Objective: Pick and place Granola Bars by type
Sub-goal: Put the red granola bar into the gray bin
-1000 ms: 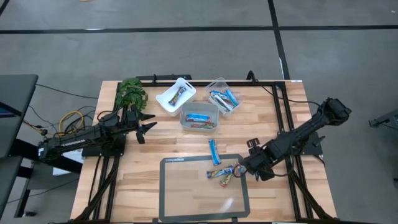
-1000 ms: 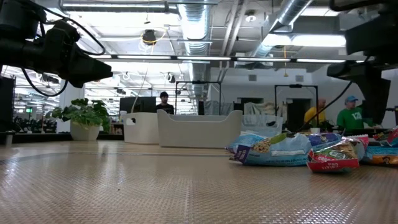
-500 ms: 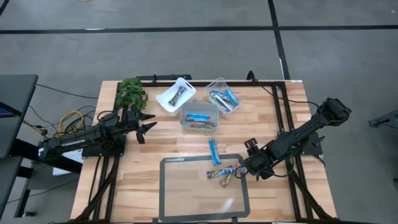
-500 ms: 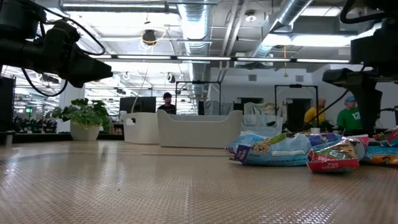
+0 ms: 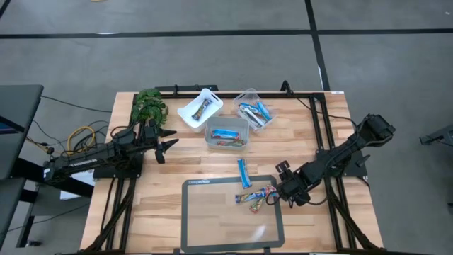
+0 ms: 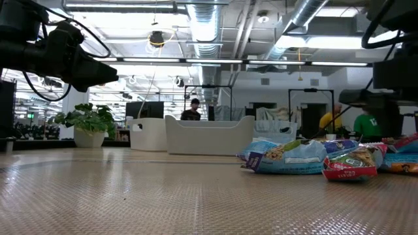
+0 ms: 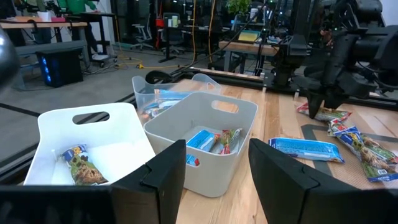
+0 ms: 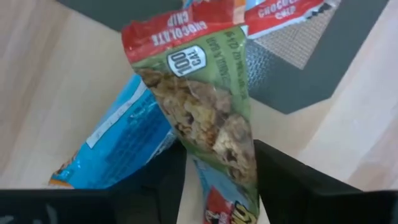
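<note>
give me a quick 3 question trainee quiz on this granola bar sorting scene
1. True or false: the left tool is over the mat.
2. Which tool is at the pile of bars on the mat's edge? A) left B) right
3. How many tubs hold bars near the plant?

Key:
1. False; it waits open near the plant, off the mat.
2. B; the right tool is at the pile with a green and red bar between its fingers.
3. Three: white tub, grey tub, clear tub.
</note>
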Robot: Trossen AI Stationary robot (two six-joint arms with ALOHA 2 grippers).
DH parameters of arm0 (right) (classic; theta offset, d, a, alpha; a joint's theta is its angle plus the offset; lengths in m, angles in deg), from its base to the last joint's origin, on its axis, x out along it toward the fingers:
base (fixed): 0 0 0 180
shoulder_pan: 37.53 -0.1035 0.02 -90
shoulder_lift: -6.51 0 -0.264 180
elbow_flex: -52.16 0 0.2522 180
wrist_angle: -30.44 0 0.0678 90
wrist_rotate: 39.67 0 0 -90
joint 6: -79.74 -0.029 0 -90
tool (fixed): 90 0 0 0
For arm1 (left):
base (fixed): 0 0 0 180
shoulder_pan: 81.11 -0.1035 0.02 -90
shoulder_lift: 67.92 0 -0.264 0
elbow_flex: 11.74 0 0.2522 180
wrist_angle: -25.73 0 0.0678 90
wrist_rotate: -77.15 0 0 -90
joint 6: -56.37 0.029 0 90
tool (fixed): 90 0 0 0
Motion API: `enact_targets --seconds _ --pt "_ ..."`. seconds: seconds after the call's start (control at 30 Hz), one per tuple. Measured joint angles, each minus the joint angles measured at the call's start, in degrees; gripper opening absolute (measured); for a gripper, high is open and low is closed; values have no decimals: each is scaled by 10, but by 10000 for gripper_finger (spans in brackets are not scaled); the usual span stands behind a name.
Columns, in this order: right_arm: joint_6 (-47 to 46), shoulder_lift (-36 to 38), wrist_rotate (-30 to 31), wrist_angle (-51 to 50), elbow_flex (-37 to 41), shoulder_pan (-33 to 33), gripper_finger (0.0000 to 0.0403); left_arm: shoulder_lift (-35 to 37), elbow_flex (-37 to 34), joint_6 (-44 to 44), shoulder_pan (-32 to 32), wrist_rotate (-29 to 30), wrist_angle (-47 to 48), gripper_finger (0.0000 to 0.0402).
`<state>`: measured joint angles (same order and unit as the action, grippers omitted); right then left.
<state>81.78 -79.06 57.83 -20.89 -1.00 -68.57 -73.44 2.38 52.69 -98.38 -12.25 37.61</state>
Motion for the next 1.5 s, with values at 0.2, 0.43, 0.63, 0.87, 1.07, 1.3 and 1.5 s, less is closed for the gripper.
enact_targets --seconds 0.2,0.43,0.63,0.87,1.07,1.3,1.5 --pt "-9 -2 -10 5 0 8 104 0 0 0 0 0 0 169" --pt "-55 -3 9 34 0 22 21 0 0 0 0 0 0 169" --pt "-77 21 32 88 0 43 7 0 0 0 0 0 0 169" --pt "-96 86 115 203 -1 98 31 0 0 0 0 0 0 169" --pt "-65 114 138 357 -1 186 22 0 0 0 0 0 0 169" --pt "-19 105 137 531 -1 306 14 0 0 0 0 0 0 169" --pt "-15 94 134 607 -2 388 23 0 0 0 0 0 0 169"
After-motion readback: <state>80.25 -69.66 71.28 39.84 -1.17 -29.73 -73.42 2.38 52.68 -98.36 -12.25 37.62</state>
